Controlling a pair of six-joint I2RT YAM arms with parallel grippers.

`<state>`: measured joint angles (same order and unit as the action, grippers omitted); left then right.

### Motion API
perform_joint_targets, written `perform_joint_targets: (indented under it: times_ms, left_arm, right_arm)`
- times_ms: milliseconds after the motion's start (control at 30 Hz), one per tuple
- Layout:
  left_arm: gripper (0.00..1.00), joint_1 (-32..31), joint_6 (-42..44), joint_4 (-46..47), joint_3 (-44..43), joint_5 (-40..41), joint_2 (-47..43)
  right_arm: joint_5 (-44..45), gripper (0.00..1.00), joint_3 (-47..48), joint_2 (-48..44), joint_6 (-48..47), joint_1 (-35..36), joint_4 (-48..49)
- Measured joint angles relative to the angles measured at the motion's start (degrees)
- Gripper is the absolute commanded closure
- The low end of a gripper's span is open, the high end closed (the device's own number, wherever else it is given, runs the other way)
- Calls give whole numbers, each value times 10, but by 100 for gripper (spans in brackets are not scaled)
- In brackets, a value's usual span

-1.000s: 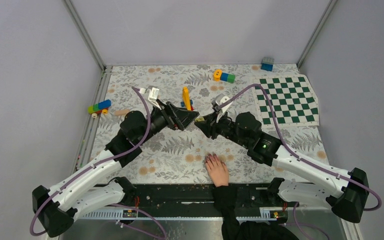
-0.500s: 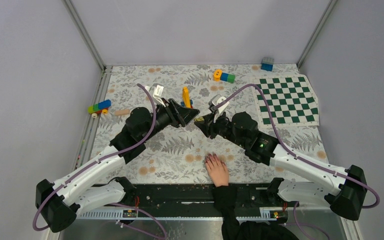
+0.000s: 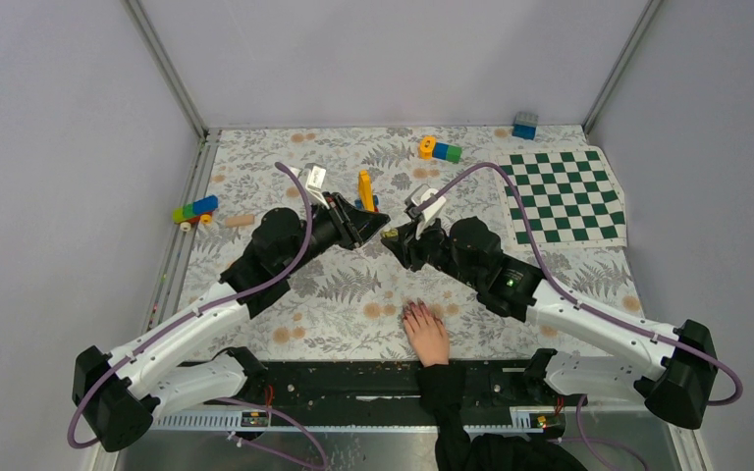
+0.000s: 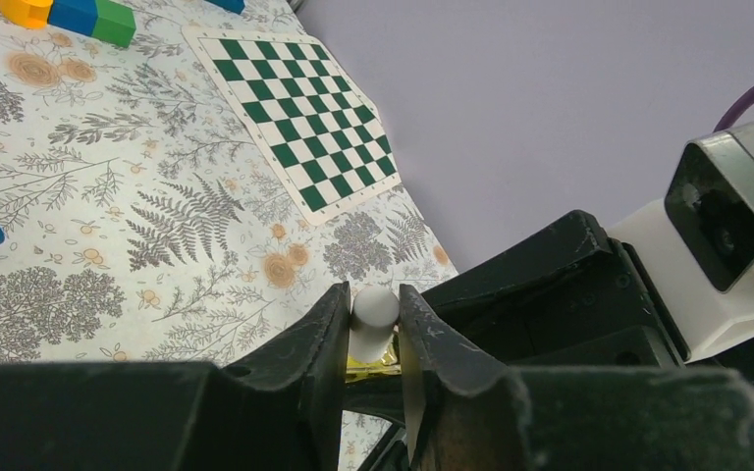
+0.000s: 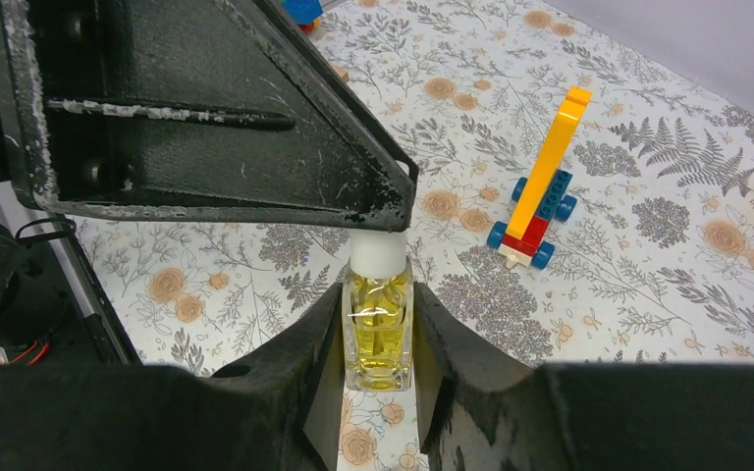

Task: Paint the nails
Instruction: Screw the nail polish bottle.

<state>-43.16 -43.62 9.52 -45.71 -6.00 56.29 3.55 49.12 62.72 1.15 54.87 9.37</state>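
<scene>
While the nails (image 3: 414,312) show as small dark reddish tips, they sit at the far end of a pale hand (image 3: 428,337) that lies flat on the fern-printed cloth (image 3: 353,285) close to the near edge. Its fingers point away from my bases, and a black sleeve (image 3: 444,388) runs back over the black rail. Neither of my grippers touches that hand; both meet in the air farther out, beyond the fingertips.

My right gripper (image 5: 378,304) is clamped on a small clear bottle (image 5: 378,339) of yellow liquid, one finger pressed to each side of the glass, with the bottle upright in my wrist view. On its neck is a white cap (image 5: 379,251). My left gripper (image 4: 373,316) has come in from the other side, and its two fingers pinch that cap between them, both tips against it as far as my left wrist view shows.

Just beyond the bottle stands a toy car (image 5: 533,211) of red and blue bricks with a tall yellow piece leaning up from it. Farther back lies a row of orange, blue and green blocks (image 3: 439,149). A green-and-white chequered mat (image 3: 564,196) covers the far right of the cloth, with a blue-grey brick (image 3: 524,125) at the corner behind it. Another short row of coloured blocks (image 3: 194,209) lies by the left edge.
</scene>
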Motion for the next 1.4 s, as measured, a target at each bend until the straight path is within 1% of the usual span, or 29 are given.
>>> perform_joint_targets:
  times_ms: [167, 233, 633, 767, 900, 933, 967, 1033, 1233, 1400]
  left_arm:
    - [78, 0, 1, -1, 0, 0, 1]
    - [76, 0, 1, -1, 0, 0, 1]
    - [75, -5, 1, -1, 0, 0, 10]
    - [72, -7, 1, -2, 0, 0, 12]
    - [72, -11, 1, -4, 0, 0, 14]
    - [74, -11, 1, -4, 0, 0, 15]
    - [78, -12, 1, -4, 0, 0, 16]
    - [82, -12, 3, -4, 0, 2, 17]
    - [100, -12, 11, -5, 0, 2, 19]
    - [100, -12, 15, -3, 0, -2, 20]
  right_arm:
    - [3, 100, 5, 1, 0, 0, -9]
    - [3, 100, 5, 1, 0, 0, -10]
    - [5, 100, 5, 1, 0, 0, -21]
    - [5, 100, 5, 1, 0, 0, -24]
    - [5, 100, 5, 1, 0, 2, -23]
    - [4, 100, 5, 1, 0, 2, -23]
    - [5, 100, 5, 1, 0, 2, -23]
    - [4, 100, 5, 1, 0, 2, -23]
    - [5, 100, 5, 1, 0, 2, -25]
    - [4, 100, 5, 1, 0, 2, -28]
